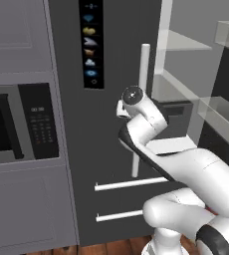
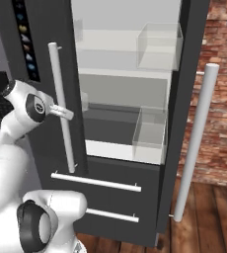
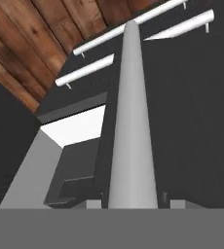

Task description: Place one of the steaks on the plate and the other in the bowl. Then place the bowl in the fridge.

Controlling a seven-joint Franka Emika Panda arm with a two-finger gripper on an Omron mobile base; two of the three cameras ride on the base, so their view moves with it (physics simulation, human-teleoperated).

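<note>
The gripper (image 2: pixel 61 111) sits right on the long silver handle (image 2: pixel 61 106) of the fridge's (image 1: pixel 114 149) left door, fingers looking clamped around it about halfway up; in the hand view the handle runs straight up from between the tips. That left door is slightly ajar. The right door (image 2: pixel 192 99) stands swung open to the right, showing the white interior with clear shelves (image 2: pixel 157 47). Two drawer handles (image 2: pixel 95 182) run across below. A black microwave (image 1: pixel 19 124) sits to the left.

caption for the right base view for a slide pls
Arm reaches to the left door handle of the fridge, whose right door stands open.
</note>
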